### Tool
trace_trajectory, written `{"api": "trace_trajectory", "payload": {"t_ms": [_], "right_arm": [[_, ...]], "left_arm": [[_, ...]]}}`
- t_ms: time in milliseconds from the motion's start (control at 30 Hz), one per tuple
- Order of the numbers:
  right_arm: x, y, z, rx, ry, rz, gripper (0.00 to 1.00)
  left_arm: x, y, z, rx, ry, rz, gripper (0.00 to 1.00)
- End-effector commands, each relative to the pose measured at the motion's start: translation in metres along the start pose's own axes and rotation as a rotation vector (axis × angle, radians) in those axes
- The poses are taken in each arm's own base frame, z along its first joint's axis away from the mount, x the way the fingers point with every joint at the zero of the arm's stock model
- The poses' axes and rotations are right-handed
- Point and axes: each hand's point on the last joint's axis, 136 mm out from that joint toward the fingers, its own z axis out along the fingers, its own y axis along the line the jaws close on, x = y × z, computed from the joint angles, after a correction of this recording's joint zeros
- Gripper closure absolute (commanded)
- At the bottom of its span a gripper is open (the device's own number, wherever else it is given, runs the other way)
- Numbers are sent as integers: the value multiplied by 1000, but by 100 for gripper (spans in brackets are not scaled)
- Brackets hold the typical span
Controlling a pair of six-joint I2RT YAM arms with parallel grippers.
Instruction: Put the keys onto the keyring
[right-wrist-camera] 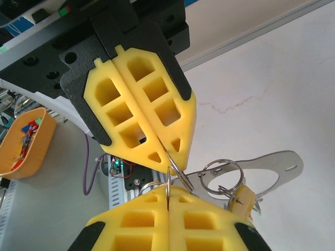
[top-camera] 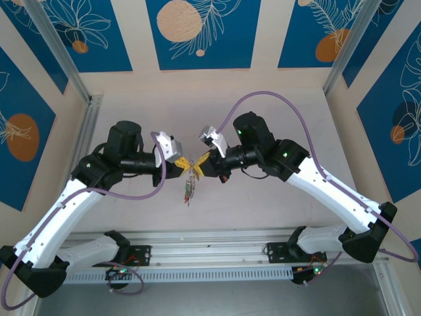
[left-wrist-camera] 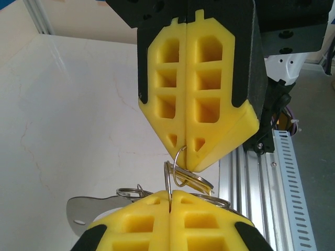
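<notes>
A: Noted both grippers tip to tip in the air, above the middle of the table [top-camera: 276, 122], well in from every edge. Found left gripper [top-camera: 180, 164] clamped tight on thin wire, right gripper [top-camera: 202, 164] likewise closed, nipping a loop at its very tip.

B: Keyring?

A: Logged keyring [top-camera: 189, 187] as a thin bunch hanging below the pinch, off the table. Cannot separate the keys; probably among the wire loops [left-wrist-camera: 183, 175] between the tips.

B: Risks?

A: Slip of thin wire from a fingertip edge under any pull; bunch dropped. Also twisting or jamming the loops through uneven arm motion.

B: Hidden?

A: Cannot find the ring's split, buried in the pads. Flat steel plate [right-wrist-camera: 277, 162] cut off; purpose unclear.
</notes>
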Motion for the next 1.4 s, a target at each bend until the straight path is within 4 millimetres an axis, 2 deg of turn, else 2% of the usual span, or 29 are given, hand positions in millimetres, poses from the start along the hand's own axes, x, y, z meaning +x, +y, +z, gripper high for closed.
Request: {"api": "trace_trajectory", "payload": {"t_ms": [0, 233, 633, 1367], "right_arm": [[-14, 10, -4, -31, -39, 0, 100], [-15, 8, -4, -18, -45, 20, 100], [-10, -17, -4, 65, -14, 104, 100], [0, -34, 0, 114, 62, 194, 100]], "left_arm": [[-17, -9, -10, 2, -45, 71, 100], [-18, -11, -11, -2, -44, 82, 100], [-19, -16, -14, 6, -51, 92, 100], [-30, -27, -21, 25, -96, 128, 100]]}}
